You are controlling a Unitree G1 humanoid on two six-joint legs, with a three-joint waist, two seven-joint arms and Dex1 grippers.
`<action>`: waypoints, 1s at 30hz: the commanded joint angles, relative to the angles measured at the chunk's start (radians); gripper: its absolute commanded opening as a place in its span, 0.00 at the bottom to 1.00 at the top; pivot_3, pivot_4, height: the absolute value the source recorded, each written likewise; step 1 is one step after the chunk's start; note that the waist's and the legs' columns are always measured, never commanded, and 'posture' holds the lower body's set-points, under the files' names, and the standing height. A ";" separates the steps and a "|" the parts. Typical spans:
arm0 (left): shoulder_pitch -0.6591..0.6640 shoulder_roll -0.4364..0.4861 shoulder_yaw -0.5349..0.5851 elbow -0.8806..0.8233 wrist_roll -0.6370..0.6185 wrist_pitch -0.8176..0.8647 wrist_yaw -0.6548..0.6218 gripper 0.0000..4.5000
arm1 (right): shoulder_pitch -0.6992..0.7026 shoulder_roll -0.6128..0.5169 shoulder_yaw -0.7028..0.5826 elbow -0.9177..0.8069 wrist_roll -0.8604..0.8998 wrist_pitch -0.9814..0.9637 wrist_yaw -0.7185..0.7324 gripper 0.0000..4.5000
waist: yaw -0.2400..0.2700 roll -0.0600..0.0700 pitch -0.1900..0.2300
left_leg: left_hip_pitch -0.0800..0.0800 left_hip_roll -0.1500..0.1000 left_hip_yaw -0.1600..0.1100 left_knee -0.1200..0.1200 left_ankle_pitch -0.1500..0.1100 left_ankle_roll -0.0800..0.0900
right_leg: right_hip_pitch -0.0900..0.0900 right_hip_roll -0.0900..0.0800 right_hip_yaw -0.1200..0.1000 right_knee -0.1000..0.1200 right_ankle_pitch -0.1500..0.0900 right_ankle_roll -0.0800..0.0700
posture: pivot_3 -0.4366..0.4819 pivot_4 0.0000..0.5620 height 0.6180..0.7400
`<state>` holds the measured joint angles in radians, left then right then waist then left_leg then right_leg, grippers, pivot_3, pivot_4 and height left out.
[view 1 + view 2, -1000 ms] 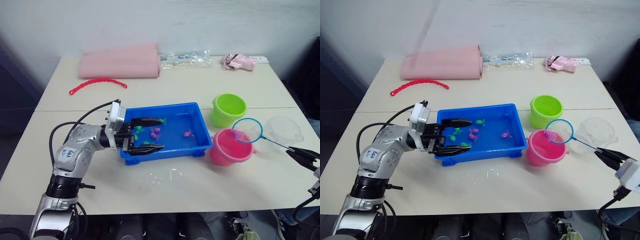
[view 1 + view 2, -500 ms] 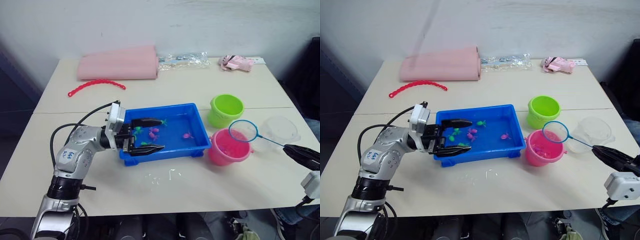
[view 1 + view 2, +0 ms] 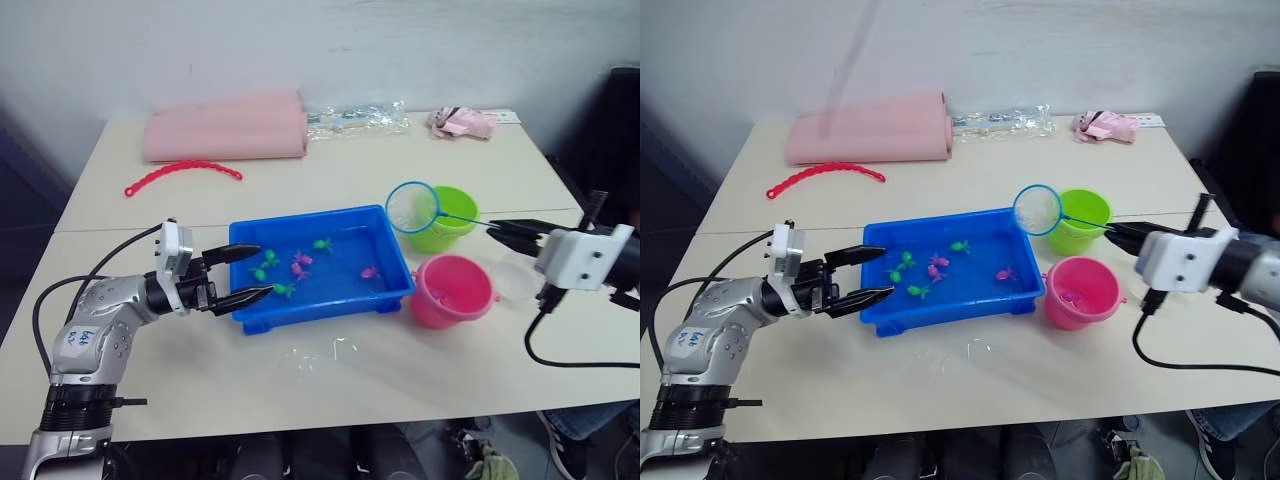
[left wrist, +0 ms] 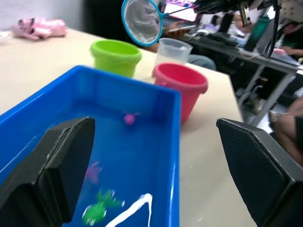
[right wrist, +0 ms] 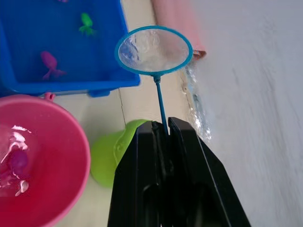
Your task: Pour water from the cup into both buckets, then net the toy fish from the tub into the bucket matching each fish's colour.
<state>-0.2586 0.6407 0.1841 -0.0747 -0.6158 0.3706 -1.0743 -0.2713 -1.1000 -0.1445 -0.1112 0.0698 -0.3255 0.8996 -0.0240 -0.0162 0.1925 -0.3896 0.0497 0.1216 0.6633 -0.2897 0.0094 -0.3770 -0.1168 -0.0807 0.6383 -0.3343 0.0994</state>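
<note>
Right gripper (image 5: 161, 126) around net (image 5: 154, 49) handle

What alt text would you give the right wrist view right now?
The right end effector is shut on the thin handle of a blue-rimmed net, whose empty hoop hangs near a corner of the blue tub holding toy fish. A pink bucket of water and a green bucket sit closer in.
</note>
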 commanded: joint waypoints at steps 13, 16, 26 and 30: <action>0.065 0.011 0.048 -0.118 -0.005 -0.036 0.037 0.99 | -0.461 0.128 0.394 0.256 -0.316 -0.054 0.175 0.00 | -0.005 0.000 0.000 | -0.001 0.000 0.003 0.000 -0.001 0.000 | -0.002 0.000 0.000 0.000 0.000 0.000 | 0.48 0.27 1.00; 0.065 0.009 0.042 -0.123 0.001 -0.045 0.042 0.99 | -0.499 0.126 0.433 0.278 -0.351 -0.074 0.212 0.00 | -0.004 0.000 0.000 | -0.001 0.000 0.002 0.000 -0.001 0.000 | -0.002 0.000 0.000 0.000 0.000 0.000 | 0.48 0.27 1.00; 0.067 0.004 0.038 -0.137 0.001 -0.055 0.066 0.99 | -0.536 0.118 0.478 0.235 -0.372 0.015 0.361 0.00 | -0.004 0.000 0.000 | -0.001 0.000 0.002 0.000 -0.001 0.000 | -0.002 -0.001 0.000 0.000 0.000 0.000 | 0.48 0.27 1.00; 0.068 0.008 0.044 -0.142 -0.004 -0.053 0.070 0.99 | -0.499 0.113 0.479 0.167 -0.309 0.150 0.457 0.00 | -0.001 0.000 0.000 | -0.001 0.000 0.002 0.000 -0.001 0.000 | -0.002 -0.001 -0.001 0.000 0.000 0.000 | 0.48 0.27 1.00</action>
<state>-0.1912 0.6435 0.2152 -0.1834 -0.6159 0.3279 -1.0064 -0.7893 -0.9669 0.3406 0.0799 -0.2503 -0.2285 1.3034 -0.0253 -0.0158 0.1929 -0.3908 0.0498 0.1234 0.6634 -0.2913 0.0096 -0.3784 -0.1178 -0.0818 0.6377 -0.3343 0.0995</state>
